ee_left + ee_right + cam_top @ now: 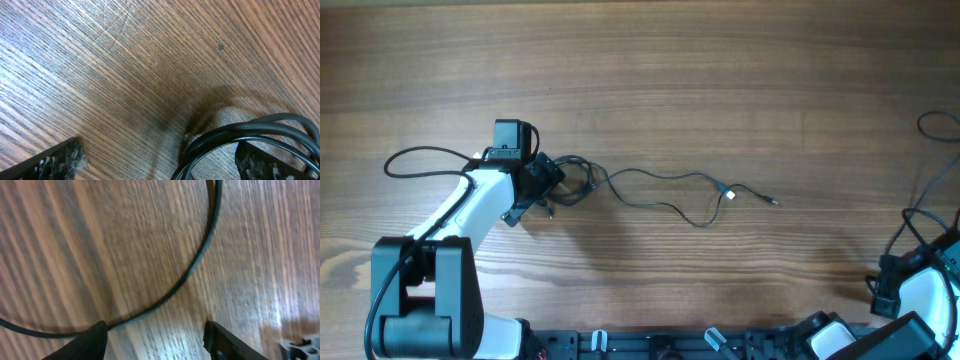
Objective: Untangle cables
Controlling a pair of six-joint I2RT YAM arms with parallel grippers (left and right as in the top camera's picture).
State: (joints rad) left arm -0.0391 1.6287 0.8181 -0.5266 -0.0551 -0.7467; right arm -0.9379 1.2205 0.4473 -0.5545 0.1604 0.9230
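Note:
The cables [575,180] form a small knotted bundle left of centre, and one thin strand [670,190] trails right to a tiny plug end [773,202]. My left gripper [540,186] sits at the bundle's left edge. In the left wrist view it [157,152] is open and low over the wood, with black cable loops [240,132] curving around its right finger [257,162]. My right gripper [155,330] is open over a black wire with nothing between its fingers. The right arm [920,300] is at the bottom right corner, far from the cables.
A thicker black arm wire [935,125] loops along the table's right edge. In the right wrist view this wire [197,265] arcs just past the left fingertip [92,337]. Another arm wire [415,158] curls at the far left.

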